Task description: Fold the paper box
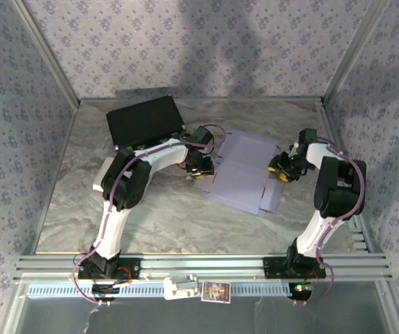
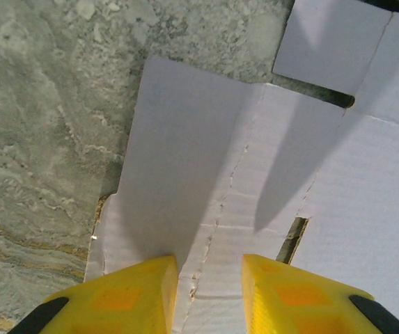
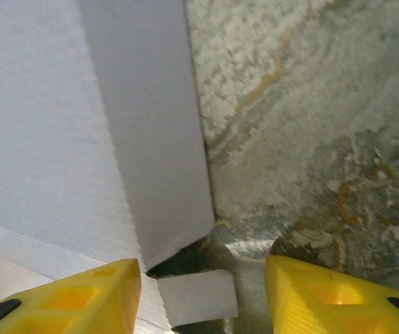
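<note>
The paper box [image 1: 244, 170] is a pale, scored cardboard blank lying mostly flat in the middle of the table. My left gripper [image 1: 199, 163] sits at its left edge. In the left wrist view the yellow fingers [image 2: 136, 296] stand apart over a creased panel [image 2: 206, 160], and the left gripper [image 2: 209, 268] holds nothing. My right gripper [image 1: 283, 167] is at the blank's right edge. In the right wrist view a side flap [image 3: 154, 139] stands tilted up, and a small tab [image 3: 196, 296] lies between the wide-apart jaws of the right gripper [image 3: 202, 271], which is open.
A black box [image 1: 143, 120] rests at the back left, just behind the left arm. The marbled table [image 1: 171, 216] is ringed by patterned walls and metal posts. An aluminium rail [image 1: 199, 268] with a small card [image 1: 215, 291] runs along the front.
</note>
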You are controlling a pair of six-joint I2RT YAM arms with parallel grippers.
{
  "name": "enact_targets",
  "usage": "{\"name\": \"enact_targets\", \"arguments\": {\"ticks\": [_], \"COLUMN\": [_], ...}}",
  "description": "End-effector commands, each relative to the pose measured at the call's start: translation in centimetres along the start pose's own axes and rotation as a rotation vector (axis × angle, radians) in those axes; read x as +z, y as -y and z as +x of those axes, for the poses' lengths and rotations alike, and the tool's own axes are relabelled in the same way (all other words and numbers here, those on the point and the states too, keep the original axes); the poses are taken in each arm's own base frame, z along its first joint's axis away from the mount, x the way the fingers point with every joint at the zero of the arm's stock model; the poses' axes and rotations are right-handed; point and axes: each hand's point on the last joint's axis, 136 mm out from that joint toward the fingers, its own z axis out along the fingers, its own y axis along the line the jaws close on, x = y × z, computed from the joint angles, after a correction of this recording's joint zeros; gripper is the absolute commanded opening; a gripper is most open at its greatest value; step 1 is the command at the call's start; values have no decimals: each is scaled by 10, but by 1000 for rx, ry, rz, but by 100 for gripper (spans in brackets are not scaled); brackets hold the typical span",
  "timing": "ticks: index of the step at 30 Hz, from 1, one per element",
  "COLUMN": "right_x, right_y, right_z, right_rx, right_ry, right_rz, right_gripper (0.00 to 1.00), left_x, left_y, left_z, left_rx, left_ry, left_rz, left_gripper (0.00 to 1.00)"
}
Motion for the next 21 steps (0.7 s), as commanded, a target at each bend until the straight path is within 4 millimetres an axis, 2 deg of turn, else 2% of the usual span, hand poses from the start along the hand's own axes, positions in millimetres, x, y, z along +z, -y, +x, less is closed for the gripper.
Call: {"name": "enact_targets", "arguments": {"ticks": [1,4,8,10,12,14,17,21], "right_x": [-5,-8,-11,-10,-8,-6,-7,-13], "right_y": [10,9,10,10,5,0,-6,-14], "right_z": [22,37,47,50,54,59,68,78], "right_rx": [30,50,86,108,119,126,140,153], "right_ry": [-72,-94,-100,-110,-125,-142,-161,-179], "right_rz": [33,21,-6,-25,-66,-101,-141,-198], "right_gripper": [51,50,50,50,50,50,50,50], "left_x": [1,-13,-62,-84,-93,-93,-78,-61], "left_y": [-11,0,21,21,21,18,10,11], "left_z": [15,5,-10,-4,15,36,65,68], "left_rx": [4,7,-83,-171,-273,-367,-485,-442], "left_ry": [-33,13,105,127,97,56,-9,-8], "left_rz": [-52,-18,61,85,153,207,259,236], "left_gripper": [34,39,47,51,52,53,54,54]}}
